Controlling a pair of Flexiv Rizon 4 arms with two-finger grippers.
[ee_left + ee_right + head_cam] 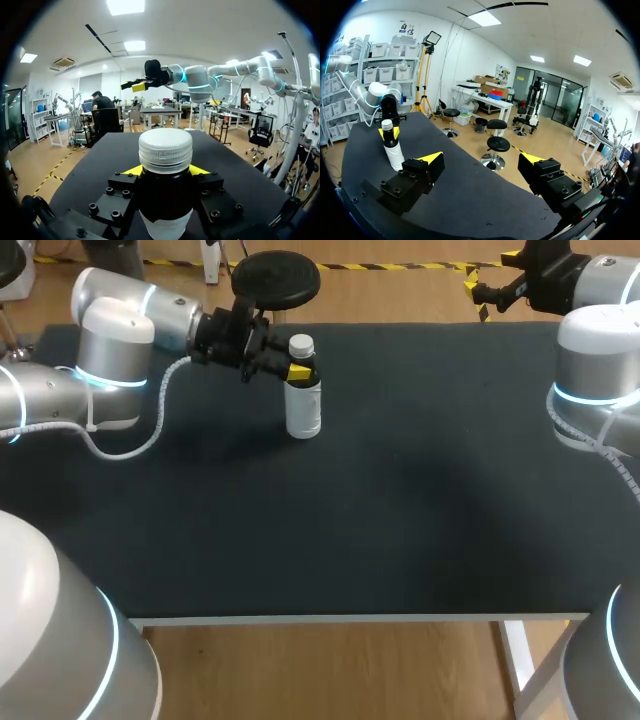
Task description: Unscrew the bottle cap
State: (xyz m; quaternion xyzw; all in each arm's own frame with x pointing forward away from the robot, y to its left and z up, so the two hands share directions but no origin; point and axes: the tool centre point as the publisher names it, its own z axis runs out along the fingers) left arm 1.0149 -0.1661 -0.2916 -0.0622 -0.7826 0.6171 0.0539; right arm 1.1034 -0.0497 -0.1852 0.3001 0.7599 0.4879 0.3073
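Head view: a bottle [303, 405] stands upright on the dark surface [400, 520], near the far edge and left of the middle. My left end effector [291, 371] comes in from the left and is clamped on the bottle's dark neck just under the white cap [301, 344]. I judge this grip steadies the bottle and leaves the cap free to turn. My right end effector [489, 275] hangs beyond the far right corner, spread wide and holding nothing.

Left wrist view: the bottle fills the gap, a yellow tip pressed to each side, with the ribbed cap above them.

Right wrist view: my own fingers gape, empty. The bottle stands well ahead, held by the other arm.

The white label shows no writing I can read.
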